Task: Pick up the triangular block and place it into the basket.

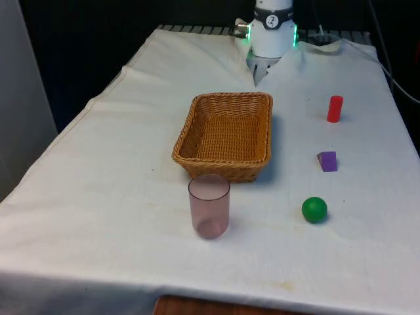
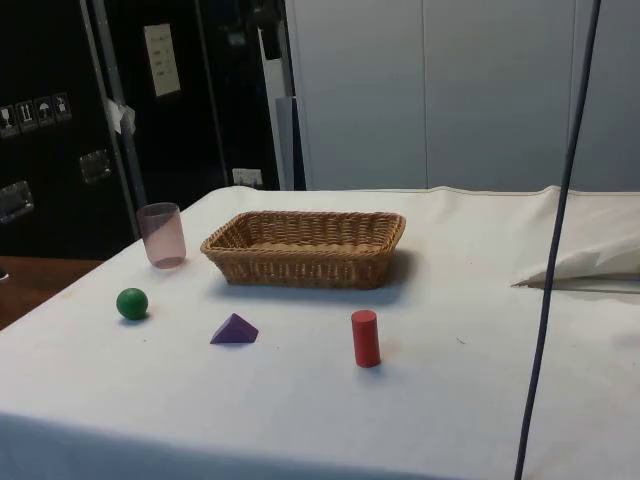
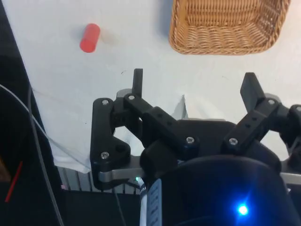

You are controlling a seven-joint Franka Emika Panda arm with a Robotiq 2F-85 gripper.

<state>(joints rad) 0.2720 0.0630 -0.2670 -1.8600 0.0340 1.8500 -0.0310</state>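
Note:
The purple triangular block (image 1: 327,161) (image 2: 234,329) lies on the white cloth towards the front view's right, apart from the wicker basket (image 1: 230,98) (image 2: 300,262) (image 3: 225,33), which stands mid-table with nothing in it. My gripper (image 3: 193,86) hovers high over the far end of the table, beyond the basket and well away from the block. Its two black fingers (image 3: 138,82) are spread wide, open, with nothing between them. The white arm (image 1: 272,29) shows at the table's far end.
A red cylinder (image 1: 335,109) (image 2: 366,338) (image 3: 90,37) stands upright beyond the block. A green ball (image 1: 314,209) (image 2: 132,303) rests nearer the front edge. A translucent pink cup (image 1: 209,205) (image 2: 161,234) stands in front of the basket. A cable (image 2: 550,250) hangs by the side view's right.

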